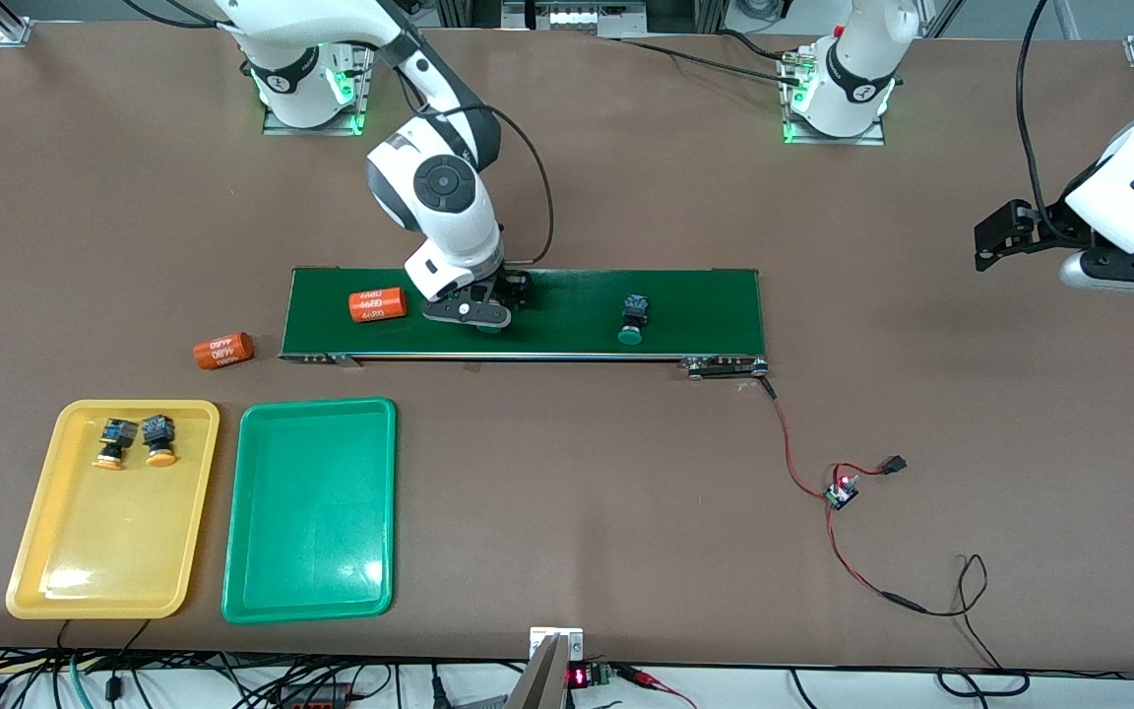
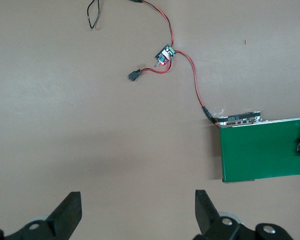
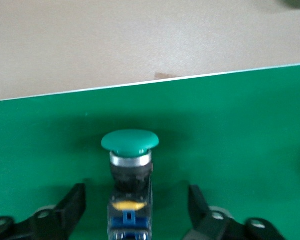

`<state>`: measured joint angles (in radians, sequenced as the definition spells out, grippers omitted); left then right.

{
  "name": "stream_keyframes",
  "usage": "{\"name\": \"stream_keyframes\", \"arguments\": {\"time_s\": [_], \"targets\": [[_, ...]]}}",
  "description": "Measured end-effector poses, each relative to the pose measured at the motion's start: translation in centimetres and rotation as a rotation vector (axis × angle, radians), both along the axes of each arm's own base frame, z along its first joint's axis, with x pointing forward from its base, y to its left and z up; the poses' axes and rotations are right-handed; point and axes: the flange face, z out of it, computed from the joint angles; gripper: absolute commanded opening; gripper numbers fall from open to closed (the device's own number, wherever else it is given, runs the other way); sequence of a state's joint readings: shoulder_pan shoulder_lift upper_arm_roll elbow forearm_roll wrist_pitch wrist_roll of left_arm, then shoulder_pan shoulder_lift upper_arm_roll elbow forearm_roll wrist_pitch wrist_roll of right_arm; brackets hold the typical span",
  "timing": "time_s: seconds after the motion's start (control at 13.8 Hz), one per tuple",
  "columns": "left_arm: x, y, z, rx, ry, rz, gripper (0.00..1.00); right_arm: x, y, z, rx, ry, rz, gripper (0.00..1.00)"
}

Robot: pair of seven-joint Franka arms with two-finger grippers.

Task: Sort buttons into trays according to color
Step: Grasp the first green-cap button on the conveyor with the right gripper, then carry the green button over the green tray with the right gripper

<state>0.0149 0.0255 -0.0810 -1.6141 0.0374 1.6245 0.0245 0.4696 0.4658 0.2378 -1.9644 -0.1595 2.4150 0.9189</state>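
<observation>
Right gripper (image 3: 135,200) sits low on the conveyor belt (image 1: 567,295), fingers (image 3: 72,202) straddling a green button (image 3: 130,145) (not yet touching); we note a second green button (image 1: 633,320) on the belt, two orange buttons (image 1: 134,443) in the yellow tray (image 1: 35,532), green tray (image 1: 311,512) beside it; left gripper (image 2: 137,210) waits, spread wide.

Front cam: high, facing both arm bases, whole table. Left wrist cam: looks down, well above, sharing the long dark-green conveyor belt (image 1: 523,313) (image 2: 265,149) end. Right wrist cam: close over that belt (image 3: 240,130).
</observation>
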Motion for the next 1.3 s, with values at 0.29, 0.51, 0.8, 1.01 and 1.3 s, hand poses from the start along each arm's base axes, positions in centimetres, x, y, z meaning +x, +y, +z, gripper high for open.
{"name": "stream_keyframes", "arguments": {"time_s": [0.29,0.51,0.8,1.01,1.3], "targets": [[0.0,0.0,0.0,0.000,0.000,0.000,1.00,1.1,-1.0,0.1,-0.001,-0.009,-0.020,0.02],[0.0,0.0,0.0,0.000,0.000,-0.001,1.00,3.0,-2.0,2.0,-0.002,-0.027,-0.035,0.04],[0.0,-0.1,0.0,0.000,-0.001,-0.001,1.00,8.1,-5.7,7.6,-0.052,-0.037,0.061,0.04],[0.0,-0.1,0.0,0.000,-0.001,-0.002,1.00,13.1,-12.4,10.5,-0.045,-0.050,0.119,0.04],[0.1,-0.1,0.0,0.000,0.000,-0.002,1.00,17.5,-21.3,12.0,-0.036,-0.073,0.217,0.05]]}}
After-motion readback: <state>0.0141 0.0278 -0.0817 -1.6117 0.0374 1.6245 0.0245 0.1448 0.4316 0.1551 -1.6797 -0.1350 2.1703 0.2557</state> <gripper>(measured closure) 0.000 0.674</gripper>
